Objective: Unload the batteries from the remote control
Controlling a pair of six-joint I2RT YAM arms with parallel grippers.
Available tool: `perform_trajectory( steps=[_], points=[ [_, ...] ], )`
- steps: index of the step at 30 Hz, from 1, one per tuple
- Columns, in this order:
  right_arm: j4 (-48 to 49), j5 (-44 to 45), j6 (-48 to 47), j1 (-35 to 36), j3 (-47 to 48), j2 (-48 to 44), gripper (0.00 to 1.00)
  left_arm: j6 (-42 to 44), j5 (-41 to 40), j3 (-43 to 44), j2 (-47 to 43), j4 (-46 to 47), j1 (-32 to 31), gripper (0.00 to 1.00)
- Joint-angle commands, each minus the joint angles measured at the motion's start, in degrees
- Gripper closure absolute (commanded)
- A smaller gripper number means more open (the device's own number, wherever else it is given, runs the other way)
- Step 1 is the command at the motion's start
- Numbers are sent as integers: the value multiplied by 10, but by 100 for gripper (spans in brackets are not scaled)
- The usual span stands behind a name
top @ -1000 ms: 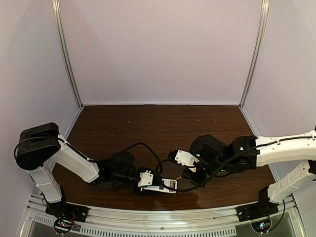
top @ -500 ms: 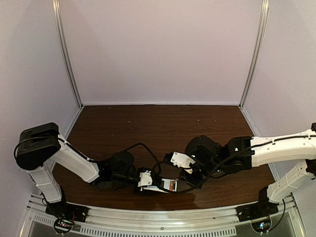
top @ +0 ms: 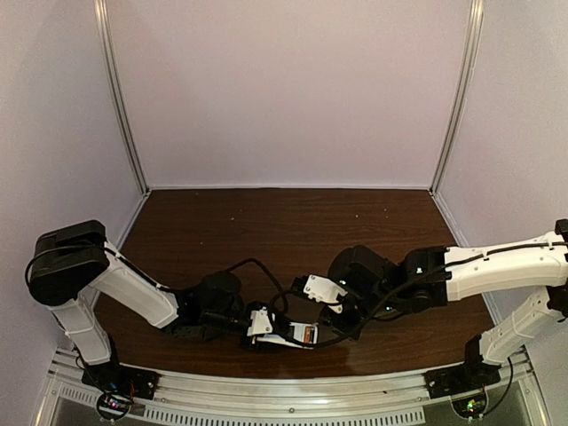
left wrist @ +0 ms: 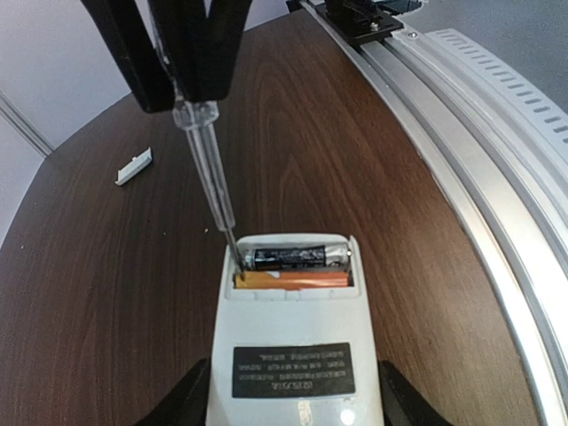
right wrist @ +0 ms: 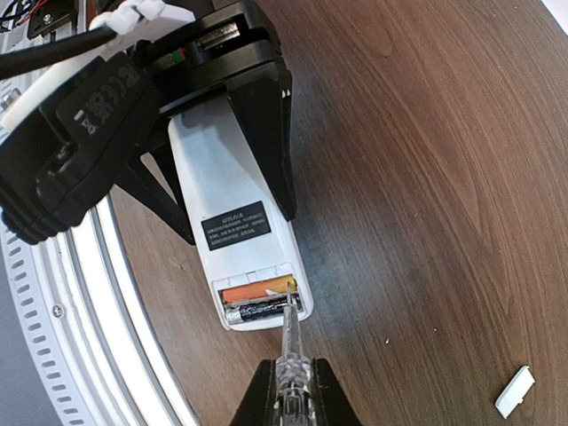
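Observation:
The white remote control (left wrist: 293, 355) lies back-up on the table, its battery bay open. Inside lie a dark battery (left wrist: 297, 256) and an orange battery (left wrist: 293, 280); both also show in the right wrist view, the dark battery (right wrist: 257, 311) beside the orange battery (right wrist: 256, 290). My left gripper (left wrist: 293, 408) is shut on the remote (right wrist: 232, 209) from both sides. My right gripper (right wrist: 291, 395) is shut on a clear-handled screwdriver (right wrist: 289, 346), whose tip sits in the bay at the orange battery's end (left wrist: 238, 266). In the top view the remote (top: 297, 335) lies between the two grippers.
A small flat white plastic piece (left wrist: 133, 167) lies on the wooden table away from the remote, also in the right wrist view (right wrist: 515, 391). A metal rail (left wrist: 461, 115) runs along the table's near edge, close beside the remote.
My right arm has moved left toward the remote, bringing the screwdriver tip to the battery bay. The left arm and the remote have stayed put.

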Motion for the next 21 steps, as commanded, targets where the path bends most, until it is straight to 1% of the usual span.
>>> perform_trajectory(
  steps=[1,21],
  points=[
    [1,28,-5,4,14,7,100,2,17,8,-17,21,3,100],
    [-16,36,1,5,23,26,100,-7,4,9,-15,29,3,100]
  ],
)
